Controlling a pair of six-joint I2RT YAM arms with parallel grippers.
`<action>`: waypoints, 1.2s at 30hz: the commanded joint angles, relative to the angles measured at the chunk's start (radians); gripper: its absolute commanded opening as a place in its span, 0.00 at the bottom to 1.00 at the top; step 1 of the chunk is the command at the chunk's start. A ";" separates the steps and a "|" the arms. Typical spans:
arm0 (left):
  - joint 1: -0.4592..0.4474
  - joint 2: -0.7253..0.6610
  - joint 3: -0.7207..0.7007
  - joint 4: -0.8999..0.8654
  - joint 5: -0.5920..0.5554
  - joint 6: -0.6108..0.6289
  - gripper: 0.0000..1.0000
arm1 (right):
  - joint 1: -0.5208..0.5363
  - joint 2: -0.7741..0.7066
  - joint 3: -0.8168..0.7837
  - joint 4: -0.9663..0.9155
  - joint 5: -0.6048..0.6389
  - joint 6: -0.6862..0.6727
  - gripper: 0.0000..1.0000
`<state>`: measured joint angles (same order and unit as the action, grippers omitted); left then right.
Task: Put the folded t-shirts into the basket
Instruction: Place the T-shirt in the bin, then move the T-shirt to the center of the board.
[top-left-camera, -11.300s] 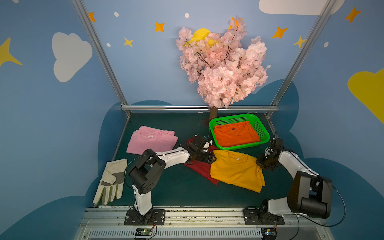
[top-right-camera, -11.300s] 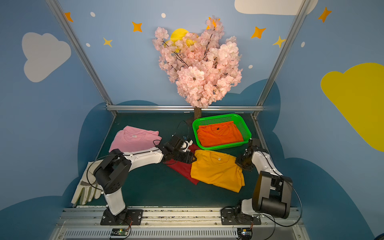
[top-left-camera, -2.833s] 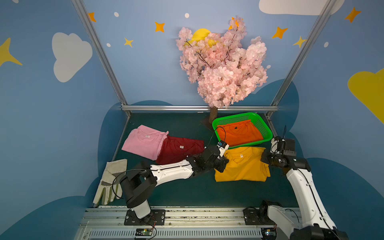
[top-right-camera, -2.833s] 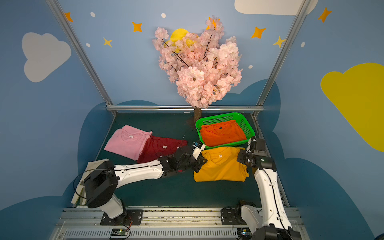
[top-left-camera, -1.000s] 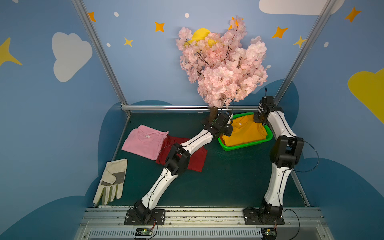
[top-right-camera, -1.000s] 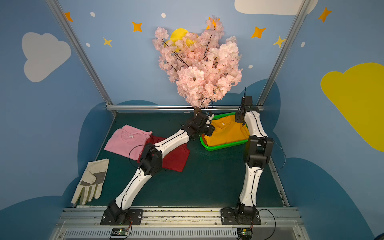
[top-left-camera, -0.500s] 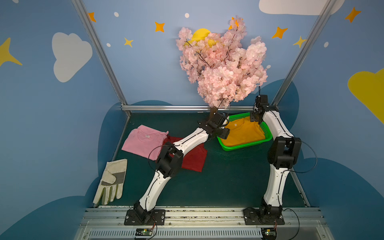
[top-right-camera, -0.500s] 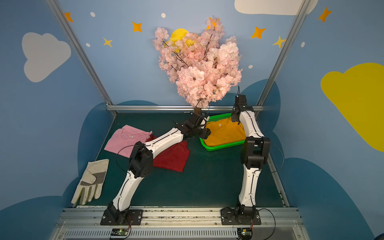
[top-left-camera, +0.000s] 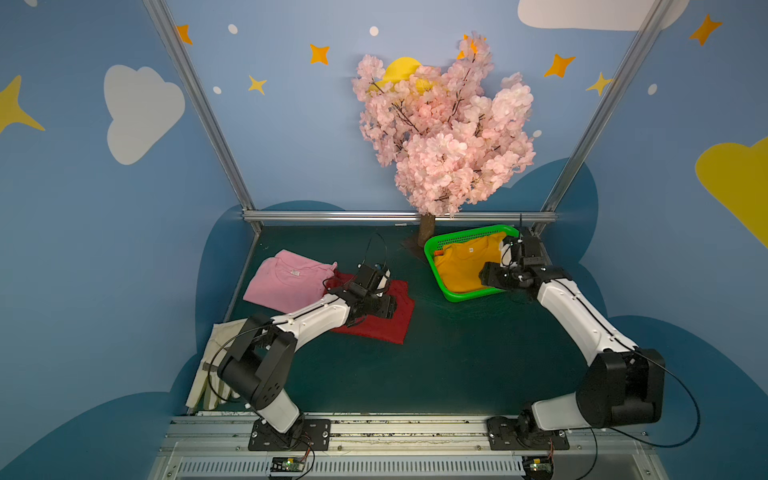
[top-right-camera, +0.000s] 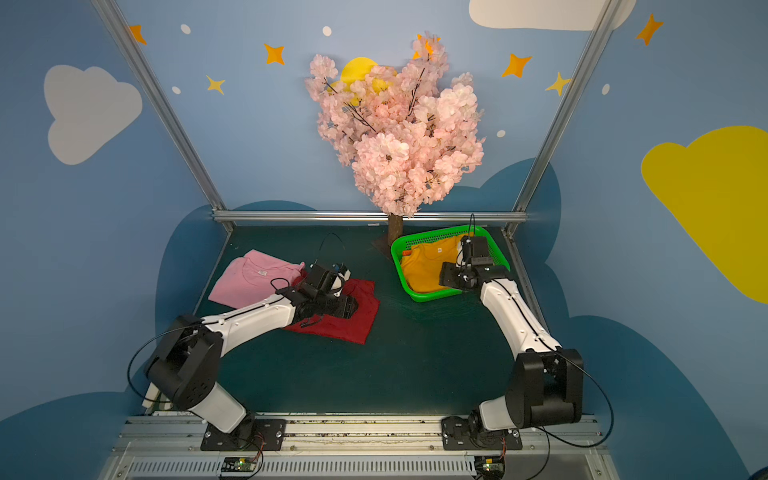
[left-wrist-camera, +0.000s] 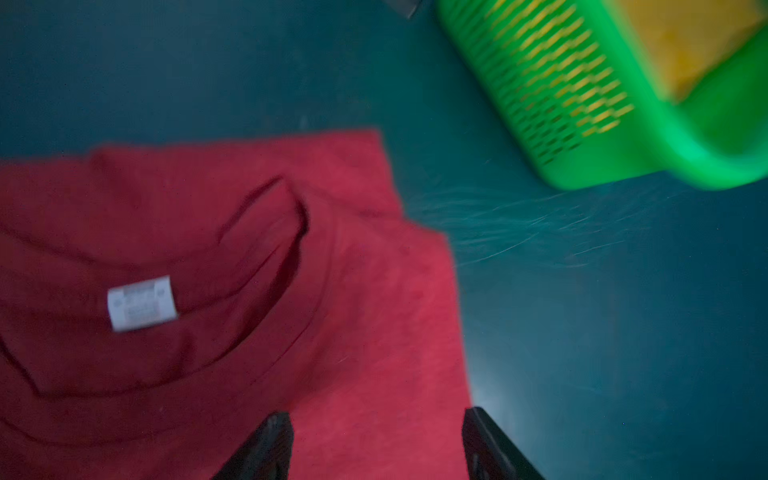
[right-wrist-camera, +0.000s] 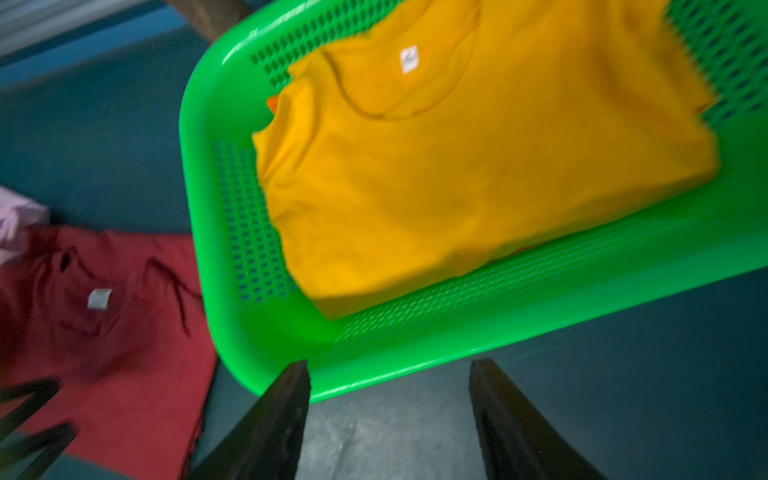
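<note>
Roughly, progress: two of the four folded t-shirts look to be in the basket (top-left-camera: 465, 296); two lie out on the worktop (top-left-camera: 457, 353).
Basket: at the far right of the worktop, beside the trunk of the blossom tree (top-left-camera: 444, 137).
Mustard yellow t-shirt (top-left-camera: 461, 266): flat inside the basket, label up, filling most of the floor.
Orange t-shirt (right-wrist-camera: 272, 102): only a sliver shows beneath the yellow one. They are stacked, likely because the basket is about one shirt wide.
Dark red t-shirt (top-left-camera: 386, 320): mid-worktop, collar and label up, touching the light pink t-shirt (top-left-camera: 286, 278) at one corner. It is the nearer of the two to the basket, so probably the next pick.
Left pincer (left-wrist-camera: 376, 419): jaws spread and empty, above the red shirt's edge on the basket side, placed as if to pinch that fold.
Right pincer (right-wrist-camera: 390, 365): jaws apart, nothing between them, just outside the basket's near rim and clear of the yellow cloth.
Risk: a grip on one edge alone may let the red shirt unfold when it is lifted.
Work glove (top-left-camera: 208, 374): near left corner, well apart, not part of the job.
</note>
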<state>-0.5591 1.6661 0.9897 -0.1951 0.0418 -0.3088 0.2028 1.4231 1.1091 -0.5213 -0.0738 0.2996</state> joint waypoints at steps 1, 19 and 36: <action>-0.011 0.067 -0.001 0.036 0.026 -0.021 0.69 | 0.074 -0.066 -0.070 0.087 -0.079 0.075 0.66; -0.477 -0.017 -0.149 0.233 -0.043 -0.439 0.71 | 0.218 -0.149 -0.397 0.051 -0.099 0.183 0.69; -0.012 -0.083 -0.036 -0.013 -0.020 -0.044 0.88 | 0.349 -0.089 -0.490 0.139 -0.026 0.268 0.71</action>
<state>-0.6296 1.5547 0.9230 -0.1600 -0.0193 -0.4599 0.5369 1.3056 0.5999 -0.4343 -0.1261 0.5552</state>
